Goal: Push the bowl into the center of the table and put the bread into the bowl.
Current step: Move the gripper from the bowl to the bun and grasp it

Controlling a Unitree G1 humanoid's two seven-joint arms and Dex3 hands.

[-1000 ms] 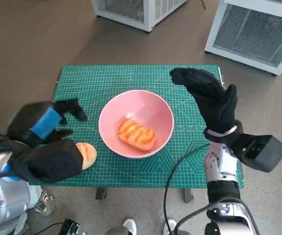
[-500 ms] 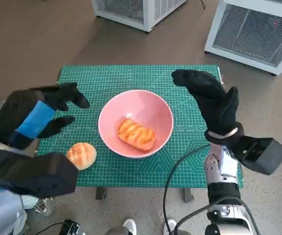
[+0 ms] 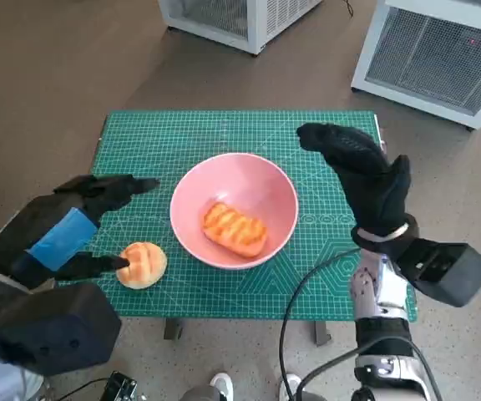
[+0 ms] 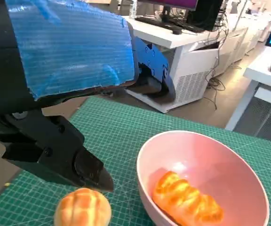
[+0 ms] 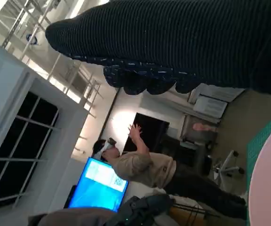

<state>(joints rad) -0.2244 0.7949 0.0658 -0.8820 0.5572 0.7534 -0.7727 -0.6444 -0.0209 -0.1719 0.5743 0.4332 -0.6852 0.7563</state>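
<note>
One striped bread [image 3: 234, 229] lies in the pink bowl [image 3: 261, 185]; both the left hand [image 3: 73, 225] and right hand [image 3: 359, 171] are released, fingers spread.

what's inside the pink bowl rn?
One long striped bread piece lies inside the pink bowl. The bowl floor under it is covered. The round bun sits outside on the mat, by the left hand.

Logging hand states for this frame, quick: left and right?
Left hand: open, fingers spread above the round bun, not gripping it.
Right hand: open, holding nothing.
</note>
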